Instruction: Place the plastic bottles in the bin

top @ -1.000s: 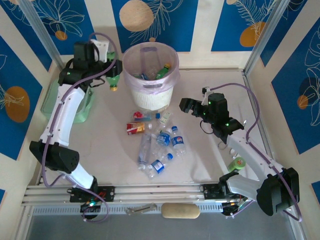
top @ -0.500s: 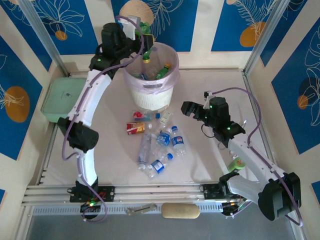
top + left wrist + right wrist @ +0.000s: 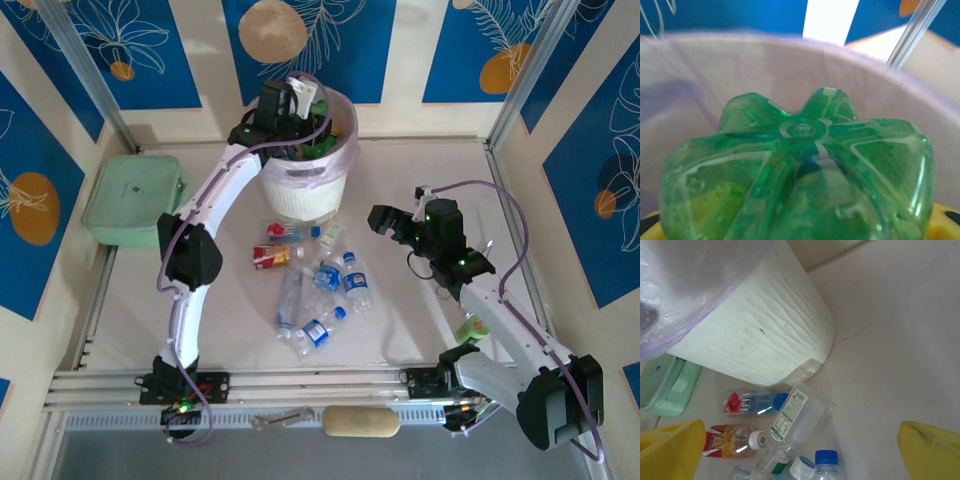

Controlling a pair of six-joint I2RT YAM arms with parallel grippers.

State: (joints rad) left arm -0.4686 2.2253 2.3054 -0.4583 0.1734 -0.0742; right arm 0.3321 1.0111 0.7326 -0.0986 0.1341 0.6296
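Blue leaf panels stand behind the pale table (image 3: 220, 300). From above, the left gripper (image 3: 303, 100) hangs over the mouth of the bin (image 3: 300, 195), closed on a green bottle (image 3: 320, 106); the loose bottles (image 3: 320, 290) lie at the near side of the bin; the right gripper (image 3: 385, 218), right of the bin, is the nearer one to them.

Left wrist: the bottle's base (image 3: 805, 165) faces the camera, so its long axis points down into the pink liner (image 3: 740, 65); letting go looks like the next move.

Right wrist: the yellow fingers (image 3: 670, 452) stand wide apart, nothing between; just beside the bin wall (image 3: 765, 335) lie a red-labelled bottle (image 3: 732, 440) and a clear bottle (image 3: 795, 425), its length running away from the bin; such detail is too small from above.
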